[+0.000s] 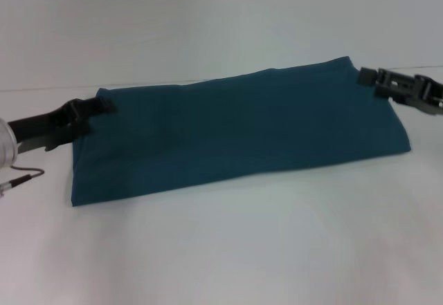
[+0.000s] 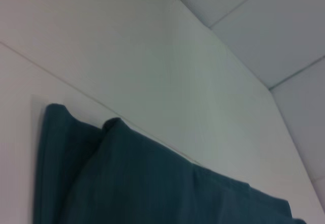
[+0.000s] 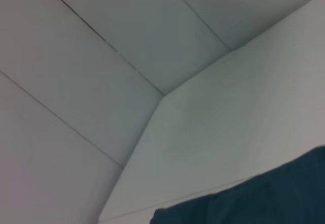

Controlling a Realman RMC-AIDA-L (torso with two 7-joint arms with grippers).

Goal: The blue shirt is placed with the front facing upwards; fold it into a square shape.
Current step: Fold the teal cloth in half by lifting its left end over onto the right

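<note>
Teal blue shirt (image 1: 235,135) free at far corners, left gripper (image 1: 104,106) and right gripper (image 1: 365,77) jaws open above the table.

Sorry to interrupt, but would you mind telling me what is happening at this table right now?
The robot is partway through folding the blue shirt, which lies on the white table as a long band, its print out of sight. The left claw sits at the band's far corner on the robot's left, and the right claw at the far corner on the right. The shirt is not yet a square.
</note>
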